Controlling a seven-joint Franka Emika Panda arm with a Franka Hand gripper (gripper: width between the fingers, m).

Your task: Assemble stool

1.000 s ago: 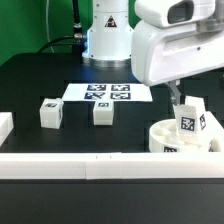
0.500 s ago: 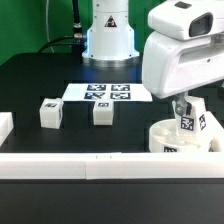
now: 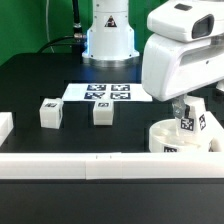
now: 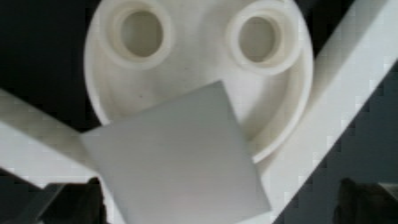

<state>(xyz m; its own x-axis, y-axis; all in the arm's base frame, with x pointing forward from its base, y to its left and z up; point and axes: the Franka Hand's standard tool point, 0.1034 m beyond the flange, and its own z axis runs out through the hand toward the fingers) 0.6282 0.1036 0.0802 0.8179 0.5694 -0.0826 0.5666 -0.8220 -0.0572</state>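
The round white seat (image 3: 160, 136) lies at the exterior view's right, against the front rail. My gripper (image 3: 185, 108) is open around a white tagged leg (image 3: 187, 124) that stands roughly upright on the seat. In the wrist view the leg (image 4: 175, 160) fills the space at my gripper (image 4: 214, 208), over the seat (image 4: 196, 95) and its two round holes. Two more tagged legs (image 3: 50, 113) (image 3: 102, 113) stand loose on the black table further to the exterior view's left.
The marker board (image 3: 108, 92) lies flat at the back, in front of the robot base. A long white rail (image 3: 80, 166) runs along the front edge, and a short white piece (image 3: 4, 126) sits at the far left. Rails also cross the wrist view (image 4: 349, 90).
The arm has come down slightly, bringing the open gripper lower around the leg on the seat. In the last half second it has barely moved.
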